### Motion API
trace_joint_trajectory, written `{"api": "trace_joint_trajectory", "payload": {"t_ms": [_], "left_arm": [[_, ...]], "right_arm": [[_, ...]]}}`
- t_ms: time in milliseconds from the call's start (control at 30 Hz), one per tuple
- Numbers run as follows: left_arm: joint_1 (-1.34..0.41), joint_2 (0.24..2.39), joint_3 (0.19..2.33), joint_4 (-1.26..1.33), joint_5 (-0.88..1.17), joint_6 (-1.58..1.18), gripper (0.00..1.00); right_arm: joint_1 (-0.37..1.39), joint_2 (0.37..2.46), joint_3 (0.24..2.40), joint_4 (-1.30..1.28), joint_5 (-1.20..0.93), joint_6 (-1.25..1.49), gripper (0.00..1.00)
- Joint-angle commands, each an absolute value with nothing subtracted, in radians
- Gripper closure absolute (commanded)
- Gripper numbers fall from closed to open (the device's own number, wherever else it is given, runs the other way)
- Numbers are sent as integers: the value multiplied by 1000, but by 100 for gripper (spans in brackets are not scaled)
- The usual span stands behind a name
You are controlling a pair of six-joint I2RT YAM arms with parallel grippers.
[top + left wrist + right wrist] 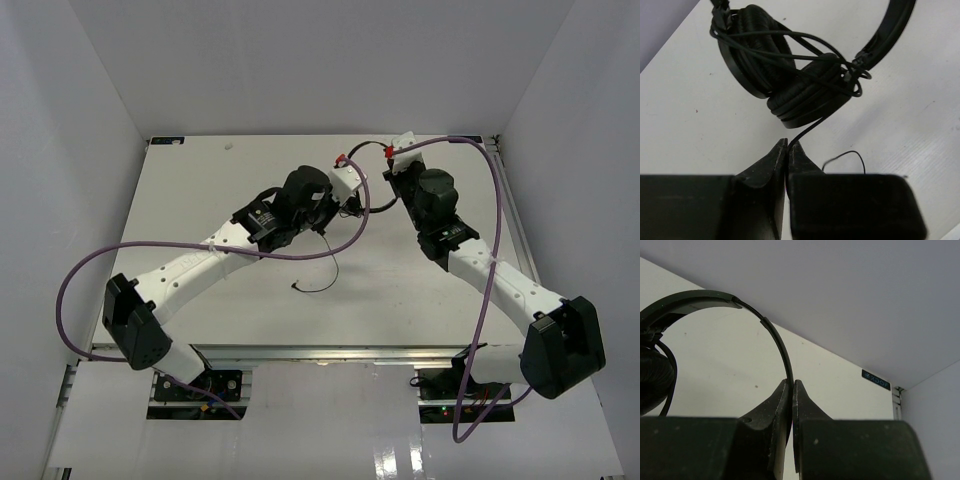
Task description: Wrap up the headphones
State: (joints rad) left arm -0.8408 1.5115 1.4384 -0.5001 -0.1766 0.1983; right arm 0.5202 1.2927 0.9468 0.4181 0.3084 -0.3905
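Headphones (800,75), likely light with a stiff headband (690,302), were at the table's (250,320) far middle, right claw (791,385) clenched on that headband, left claw (787,144) pinching the thin, floppy, probably slippery cord (807,131) just below the earcups (757,50).

Headphones (805,95): matte black throughout, earcup pads finely ribbed. Cord (318,287): black.
Left gripper (787,145), right gripper (791,386): black fingers with faint pale specks.
Table (200,190): white, scattered small dark flecks.
Left arm (195,265), right arm (505,280): white links, black joints.
Cables (90,262): purple.
Walls (320,60): pale grey-lavender.
Label (875,380): dark, teal lettering.
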Motion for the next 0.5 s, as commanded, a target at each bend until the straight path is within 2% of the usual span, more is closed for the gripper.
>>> {"api": "trace_joint_trajectory", "payload": {"t_ms": [0,467], "left_arm": [[-840,1408,1372,-331,-347,220,83],[-844,1340,1198,-54,-523,283,60]], "right_arm": [[518,1300,1041,338,306,-308,92],[519,1343,1131,100,124,-57,92]]}}
